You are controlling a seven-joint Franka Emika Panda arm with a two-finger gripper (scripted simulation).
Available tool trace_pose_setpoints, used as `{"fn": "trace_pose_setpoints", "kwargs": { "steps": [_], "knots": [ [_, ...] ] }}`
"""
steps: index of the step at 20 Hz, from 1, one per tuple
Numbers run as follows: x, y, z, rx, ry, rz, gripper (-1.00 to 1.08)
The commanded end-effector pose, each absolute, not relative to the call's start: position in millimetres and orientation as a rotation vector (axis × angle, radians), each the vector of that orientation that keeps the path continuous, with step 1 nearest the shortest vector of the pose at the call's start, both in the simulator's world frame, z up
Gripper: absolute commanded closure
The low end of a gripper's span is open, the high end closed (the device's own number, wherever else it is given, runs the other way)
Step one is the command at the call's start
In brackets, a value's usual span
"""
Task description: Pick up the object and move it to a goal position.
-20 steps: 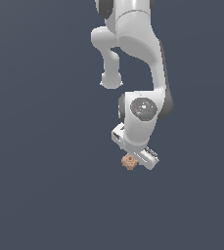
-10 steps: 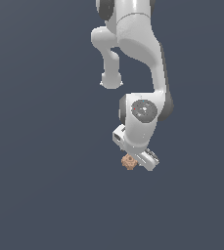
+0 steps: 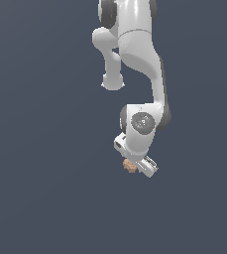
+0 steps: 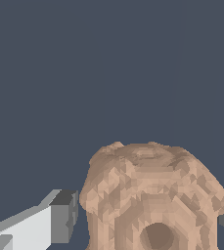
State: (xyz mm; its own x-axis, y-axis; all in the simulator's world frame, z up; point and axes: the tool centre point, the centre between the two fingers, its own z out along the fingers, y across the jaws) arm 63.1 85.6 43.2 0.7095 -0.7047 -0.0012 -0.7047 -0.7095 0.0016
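Note:
The object (image 3: 130, 165) is a small knobbly tan-orange lump just under the white arm's wrist in the exterior view. My gripper (image 3: 134, 167) is open around it. In the wrist view the object (image 4: 152, 195) nearly fills the space between the two grey pads (image 4: 63, 216), and a round hollow shows in its near face. One pad stands just clear of one side of the object. The other finger only peeks in at the picture's edge. My gripper (image 4: 147, 222) is partly hidden behind the lump.
Only the white arm (image 3: 135, 54) reaches down from above in the exterior view. Around it is a uniform dark grey-blue background with no other objects, edges or marker in sight.
The wrist joint has sunk slightly in the exterior view. The object sits between the open fingers and has hardly shifted.

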Motion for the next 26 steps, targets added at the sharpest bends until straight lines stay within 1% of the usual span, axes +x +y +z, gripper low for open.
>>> {"fn": "trace_pose_setpoints", "kwargs": {
  "steps": [1, 3, 4, 17, 26],
  "knots": [
    [64, 86, 40, 2.904, -1.198, 0.000, -0.92],
    [65, 86, 41, 2.904, -1.198, 0.000, -0.92],
    [65, 86, 41, 2.904, -1.198, 0.000, 1.08],
    [64, 85, 42, 2.904, -1.198, 0.000, 1.08],
    [49, 74, 62, 2.905, -1.198, -0.001, 1.08]
  ]
}}
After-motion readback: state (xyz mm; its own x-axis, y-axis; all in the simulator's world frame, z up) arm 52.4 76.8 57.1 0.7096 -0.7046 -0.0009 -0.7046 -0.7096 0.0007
